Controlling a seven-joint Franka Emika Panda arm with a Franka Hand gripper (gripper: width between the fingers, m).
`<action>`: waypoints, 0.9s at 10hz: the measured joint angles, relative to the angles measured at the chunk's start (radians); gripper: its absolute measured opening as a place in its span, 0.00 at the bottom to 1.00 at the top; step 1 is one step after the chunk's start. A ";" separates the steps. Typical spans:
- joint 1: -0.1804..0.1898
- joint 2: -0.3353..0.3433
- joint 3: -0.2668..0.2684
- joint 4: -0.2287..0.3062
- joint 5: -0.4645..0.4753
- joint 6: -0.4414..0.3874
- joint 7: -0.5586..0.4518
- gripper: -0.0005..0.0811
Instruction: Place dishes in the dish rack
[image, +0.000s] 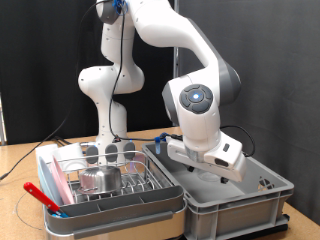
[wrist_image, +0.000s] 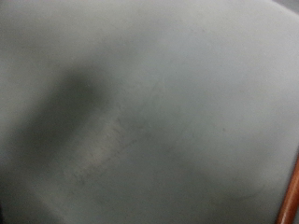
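Note:
The dish rack (image: 112, 190), silver wire in a pale tray, sits at the exterior view's lower left. A pink plate (image: 62, 180) stands on edge in its left side. A shiny steel cup (image: 98, 178) lies in the middle, and clear glass pieces (image: 110, 152) stand at the back. A thin red utensil (image: 42, 197) lies across the tray's front left corner. My gripper (image: 215, 165) reaches down into the grey bin (image: 235, 208), its dark fingertips showing above the front wall. The wrist view is a blurred grey surface with a thin orange-red strip (wrist_image: 291, 196) at one edge.
The grey plastic bin stands right beside the rack tray, to the exterior view's right. Both rest on a wooden table (image: 15, 180). Cables trail across the table at the left, and a black curtain hangs behind the arm.

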 joint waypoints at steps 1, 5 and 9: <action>0.002 0.000 0.000 -0.006 -0.005 0.032 -0.001 0.99; 0.026 0.000 0.016 -0.064 -0.041 0.174 -0.034 0.99; 0.045 0.000 0.050 -0.108 -0.042 0.279 -0.048 0.99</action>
